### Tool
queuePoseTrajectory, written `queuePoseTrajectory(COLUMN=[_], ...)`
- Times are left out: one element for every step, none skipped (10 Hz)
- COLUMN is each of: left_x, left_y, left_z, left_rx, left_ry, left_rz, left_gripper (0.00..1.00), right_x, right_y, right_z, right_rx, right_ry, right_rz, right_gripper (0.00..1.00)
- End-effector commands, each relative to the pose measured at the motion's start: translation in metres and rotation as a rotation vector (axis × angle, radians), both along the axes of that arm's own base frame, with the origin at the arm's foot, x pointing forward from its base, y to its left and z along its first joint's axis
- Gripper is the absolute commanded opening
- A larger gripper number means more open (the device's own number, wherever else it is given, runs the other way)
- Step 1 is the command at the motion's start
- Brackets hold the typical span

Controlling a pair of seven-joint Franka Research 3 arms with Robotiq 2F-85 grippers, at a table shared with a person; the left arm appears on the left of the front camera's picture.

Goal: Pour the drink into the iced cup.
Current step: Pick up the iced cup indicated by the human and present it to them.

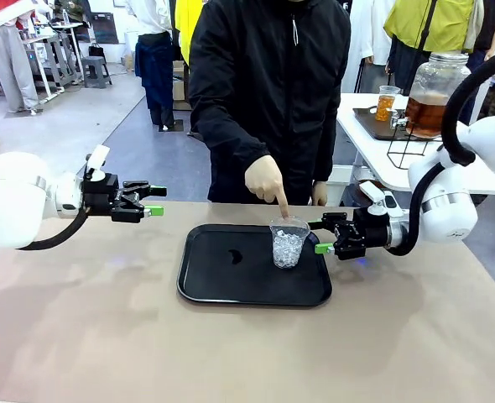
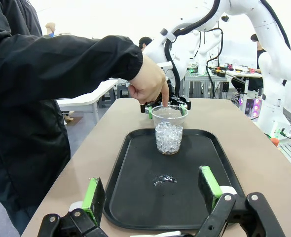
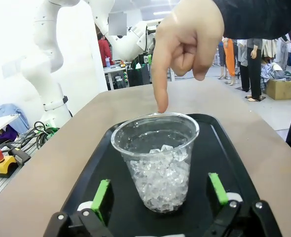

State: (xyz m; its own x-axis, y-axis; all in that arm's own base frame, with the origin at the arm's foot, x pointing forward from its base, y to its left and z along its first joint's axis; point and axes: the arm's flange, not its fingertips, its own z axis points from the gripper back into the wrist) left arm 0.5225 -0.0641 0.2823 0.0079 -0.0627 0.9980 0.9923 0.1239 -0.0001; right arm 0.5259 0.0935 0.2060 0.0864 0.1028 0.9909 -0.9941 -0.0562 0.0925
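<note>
On the tray (image 1: pixel 218 284), iced cup (image 1: pixel 288 244) just ahead of right gripper (image 1: pixel 319 236), fingers spread wide; person's hand (image 1: pixel 267 180) at its rim; left gripper (image 1: pixel 157 201) likewise spread.

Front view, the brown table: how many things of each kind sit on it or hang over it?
Black tray: 1
Clear cup of ice: 1
Claws: 2, the left claw and the right claw
Person's pointing hand: 1
Total: 5
</note>
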Motion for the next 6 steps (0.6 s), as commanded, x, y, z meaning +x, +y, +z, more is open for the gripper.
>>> queuePoseTrajectory(left_x=[0.001, 0.001, 0.001, 0.001, 0.001, 0.001], left_y=[-0.001, -0.001, -0.001, -0.001, -0.001, -0.001], left_z=[0.002, 0.002, 0.002, 0.002, 0.002, 0.002], left_rx=[0.004, 0.004, 0.004, 0.004, 0.004, 0.004], left_ry=[0.011, 0.011, 0.011, 0.011, 0.011, 0.011], left_rz=[0.004, 0.004, 0.004, 0.004, 0.004, 0.004], left_gripper=[1.0, 1.0, 1.0, 1.0, 1.0, 1.0], right_x=[0.01, 0.011, 0.013, 0.013, 0.012, 0.011], right_y=[0.009, 0.011, 0.014, 0.018, 0.023, 0.026], right_z=[-0.007, -0.008, -0.008, -0.009, -0.008, -0.008], right_rx=[0.002, 0.003, 0.005, 0.005, 0.001, -0.002], right_ry=[-0.037, -0.037, -0.033, -0.029, -0.024, -0.019], right_rz=[-0.016, -0.017, -0.012, 0.0, 0.012, 0.02], right_gripper=[1.0, 1.0, 1.0, 1.0, 1.0, 1.0])
